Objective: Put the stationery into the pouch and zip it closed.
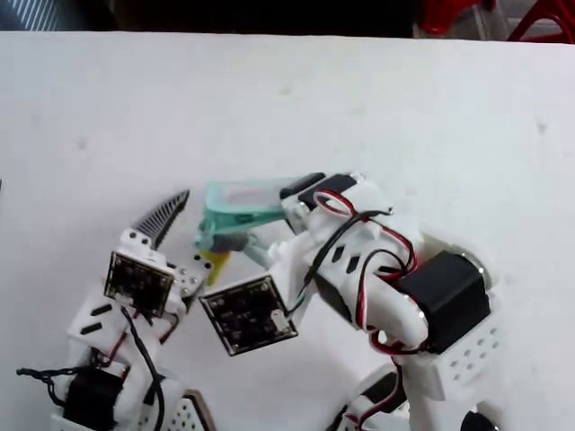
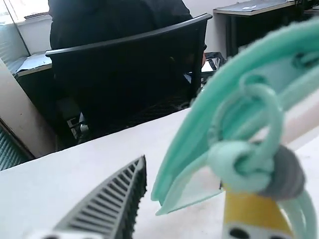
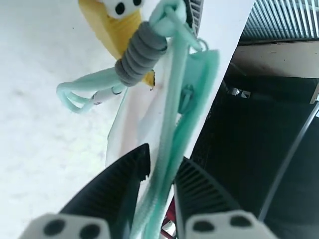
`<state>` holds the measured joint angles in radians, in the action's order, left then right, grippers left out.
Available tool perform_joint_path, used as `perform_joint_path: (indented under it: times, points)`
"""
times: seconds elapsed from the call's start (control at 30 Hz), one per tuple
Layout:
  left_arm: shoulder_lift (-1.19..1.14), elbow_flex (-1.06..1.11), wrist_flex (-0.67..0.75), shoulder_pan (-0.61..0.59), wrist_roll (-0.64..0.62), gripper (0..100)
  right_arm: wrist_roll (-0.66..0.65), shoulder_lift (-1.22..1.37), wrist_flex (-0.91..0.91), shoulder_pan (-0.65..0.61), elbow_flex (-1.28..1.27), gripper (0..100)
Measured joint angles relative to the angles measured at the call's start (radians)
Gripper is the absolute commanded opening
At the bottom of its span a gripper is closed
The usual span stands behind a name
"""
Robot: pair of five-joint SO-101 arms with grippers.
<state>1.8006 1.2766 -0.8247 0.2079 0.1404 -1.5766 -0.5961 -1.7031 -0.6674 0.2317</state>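
The pouch (image 1: 241,202) is mint green with a clear side panel and a looped pull cord (image 1: 232,241) carrying a grey bead (image 3: 142,52); it sits between the two arms over the white table (image 1: 404,108), standing on edge. The right gripper (image 3: 162,159) has its black fingers pinched on the pouch's zip edge; the left gripper (image 1: 199,229) has its fingers spread, the ribbed black one (image 2: 117,199) apart from the pouch and the yellow one (image 2: 254,214) touching the bead. What lies inside the pouch is hard to make out; its far end is hidden behind the right arm in the high view.
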Motion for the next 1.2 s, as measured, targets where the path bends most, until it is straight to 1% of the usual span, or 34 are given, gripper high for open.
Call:
perform_joint_path:
  times: [0.2,0.4,0.53,0.6,0.73,0.8,0.9,1.13,1.2]
  points:
    - [0.000,0.002,-0.023,0.130,0.000,26,-0.015,0.112,0.003,0.002,-0.018,1.8]
    - [0.000,0.002,-0.034,0.155,0.000,26,-0.054,0.135,0.003,0.003,-0.018,1.8]
    - [0.002,0.002,-0.077,0.181,0.000,24,-0.054,0.137,0.012,0.003,-0.018,1.8]
    - [0.002,0.002,-0.112,0.198,0.000,19,-0.054,0.137,0.012,0.012,-0.018,1.8]
    - [0.002,0.002,-0.157,0.206,0.000,1,-0.018,0.137,0.012,0.018,-0.018,1.8]
    - [0.002,0.002,-0.157,0.212,0.000,4,0.018,0.137,0.020,0.018,-0.018,1.8]
    - [0.002,0.002,-0.158,0.221,0.000,2,0.058,0.137,0.032,0.018,-0.018,1.8]
    - [0.002,0.002,-0.158,0.222,0.000,2,0.084,0.138,0.032,0.018,-0.018,2.3]
    - [0.002,0.002,-0.158,0.222,0.000,2,0.123,0.138,0.040,0.018,-0.018,5.8]
